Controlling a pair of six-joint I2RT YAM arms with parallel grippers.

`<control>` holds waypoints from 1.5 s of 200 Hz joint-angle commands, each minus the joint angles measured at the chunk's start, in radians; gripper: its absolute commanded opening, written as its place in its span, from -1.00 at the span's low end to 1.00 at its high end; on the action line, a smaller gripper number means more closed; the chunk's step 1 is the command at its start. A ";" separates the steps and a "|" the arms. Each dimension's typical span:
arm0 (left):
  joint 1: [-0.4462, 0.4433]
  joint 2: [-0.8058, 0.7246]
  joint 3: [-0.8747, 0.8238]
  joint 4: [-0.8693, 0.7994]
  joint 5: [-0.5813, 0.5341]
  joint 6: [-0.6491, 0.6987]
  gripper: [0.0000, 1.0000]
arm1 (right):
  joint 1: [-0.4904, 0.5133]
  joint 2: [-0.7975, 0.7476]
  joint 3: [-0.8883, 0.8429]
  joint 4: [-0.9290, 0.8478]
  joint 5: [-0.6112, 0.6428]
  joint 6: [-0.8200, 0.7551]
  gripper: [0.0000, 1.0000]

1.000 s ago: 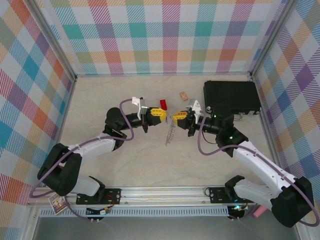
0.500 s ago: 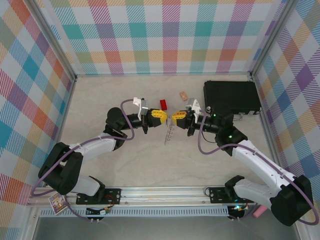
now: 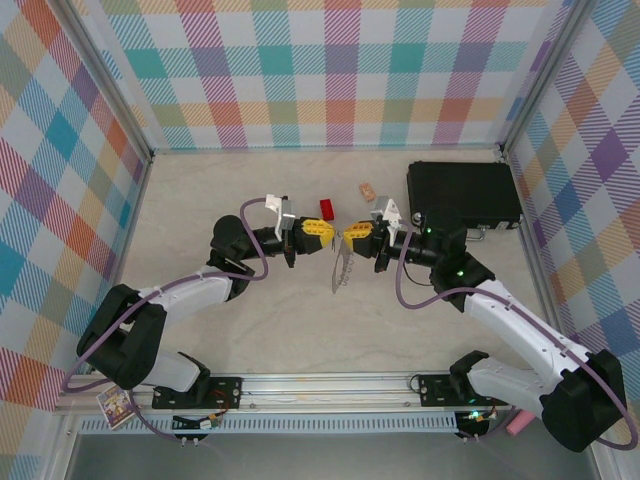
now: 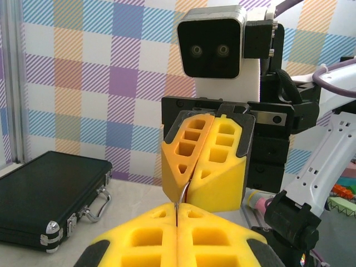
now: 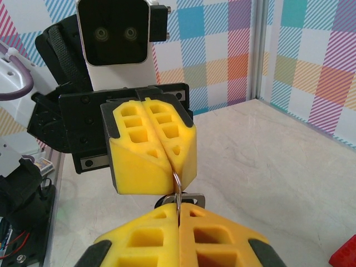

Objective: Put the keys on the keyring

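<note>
The keyring (image 3: 341, 270) is clamped by the right end effector (image 3: 347, 237); thin metal, presumably the key (image 5: 176, 182), is pinched by the closed left end effector (image 3: 331, 235); threading judged incomplete.

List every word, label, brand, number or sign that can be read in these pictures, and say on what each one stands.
No text can be read in these pictures.
Small colourful card by the left arm's base: it is printed, but too small to read.
Black case: no label or brand on the sides that show.
</note>
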 commanded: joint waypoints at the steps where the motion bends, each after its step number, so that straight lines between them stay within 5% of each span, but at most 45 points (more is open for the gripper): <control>1: 0.003 0.015 0.013 0.088 0.048 -0.028 -1.00 | -0.004 0.011 0.045 0.031 -0.017 0.012 -1.00; 300: 0.031 0.020 -0.002 0.156 0.019 -0.078 -1.00 | -0.005 -0.009 0.028 0.024 0.020 0.013 -1.00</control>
